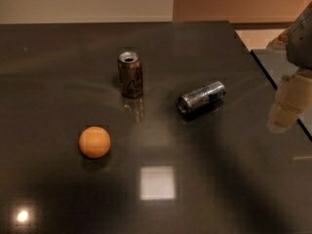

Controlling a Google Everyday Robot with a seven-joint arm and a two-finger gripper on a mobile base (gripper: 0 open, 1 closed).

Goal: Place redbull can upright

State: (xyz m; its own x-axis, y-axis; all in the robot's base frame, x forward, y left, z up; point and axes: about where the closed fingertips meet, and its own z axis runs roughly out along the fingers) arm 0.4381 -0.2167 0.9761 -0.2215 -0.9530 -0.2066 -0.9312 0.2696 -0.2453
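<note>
**A:** Where is the redbull can (pixel 202 97)?

**B:** Lying on its side on the dark tabletop (pixel 48 57), right of the middle. One end is aimed toward the near left corner, the other toward the right edge. Nothing touches it.

**A:** And the gripper (pixel 283 112)?

**B:** It hangs over the right edge of the tabletop, level with the can but well apart from it. It is spread wide.

**A:** What else is there?

**B:** A brown-gold can (pixel 130 74), upright with its top opened, nearer the far edge and to the left of the redbull can. An orange ball (pixel 94 142) sits toward the near left corner — apart from both cans.
</note>
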